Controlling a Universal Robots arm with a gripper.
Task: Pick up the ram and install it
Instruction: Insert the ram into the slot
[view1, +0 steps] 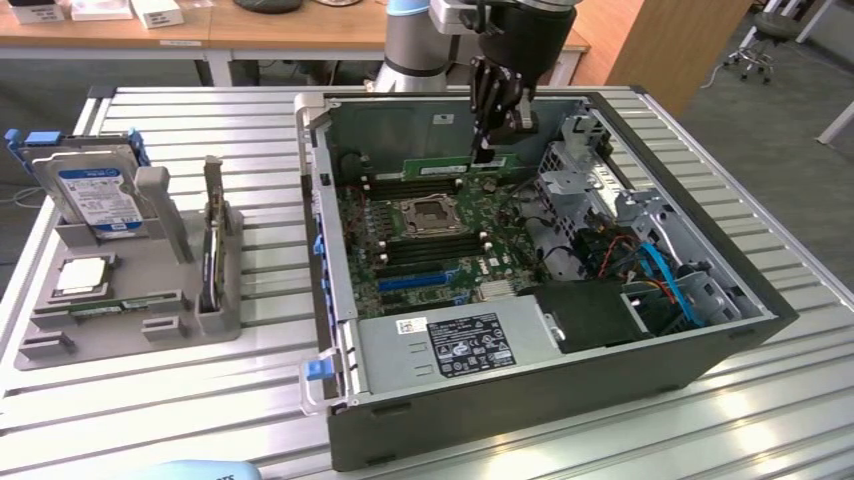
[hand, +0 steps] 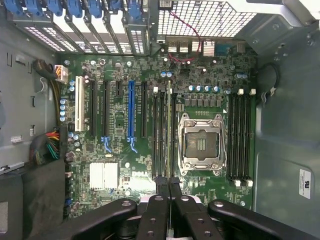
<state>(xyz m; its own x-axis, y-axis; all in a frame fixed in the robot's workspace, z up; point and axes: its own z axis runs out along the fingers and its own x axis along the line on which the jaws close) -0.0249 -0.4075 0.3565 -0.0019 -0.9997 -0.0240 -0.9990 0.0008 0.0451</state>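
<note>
Wrist view, entry: gripper (hand: 167, 184) closed on the ram (hand: 169, 130). I see the stick edge-on, lengthwise over the memory slots (hand: 161, 135) beside the CPU socket (hand: 201, 142); I judge it is held so to match a slot.

Rack (view1: 120, 320) w/ hard drive (view1: 94, 195) at exterior view's left, PC case (view1: 534, 400) at exterior view's right, ram (view1: 434, 171) over mobo (view1: 467, 262) inside.
</note>
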